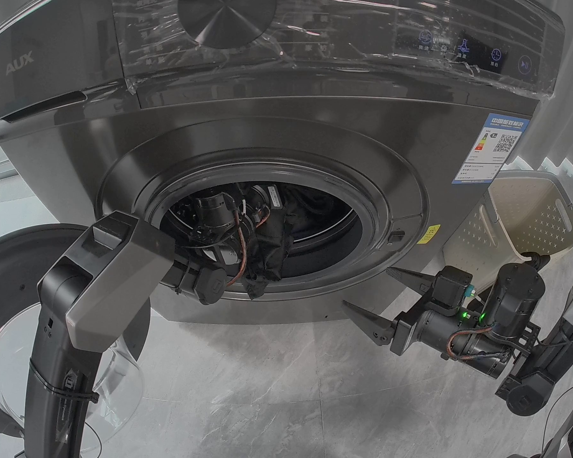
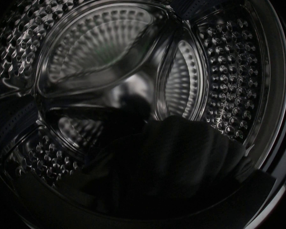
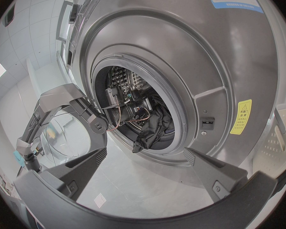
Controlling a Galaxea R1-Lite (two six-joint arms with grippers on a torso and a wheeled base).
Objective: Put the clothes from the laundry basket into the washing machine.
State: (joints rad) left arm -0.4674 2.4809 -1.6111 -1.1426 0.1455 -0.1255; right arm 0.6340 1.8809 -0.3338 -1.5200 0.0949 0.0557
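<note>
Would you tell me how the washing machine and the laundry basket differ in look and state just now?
The machine is dark grey and glossy; the basket is cream and perforated. The machine is far larger than the basket. A dark cloth hangs in the machine's open mouth; what the basket holds cannot be told. Both stand on the grey floor, side by side.

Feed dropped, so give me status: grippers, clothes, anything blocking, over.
Left gripper inside washing machine drum. Right gripper open, empty, outside, lower right of opening. Dark cloth draped over drum rim, half in. Nothing blocking.
</note>
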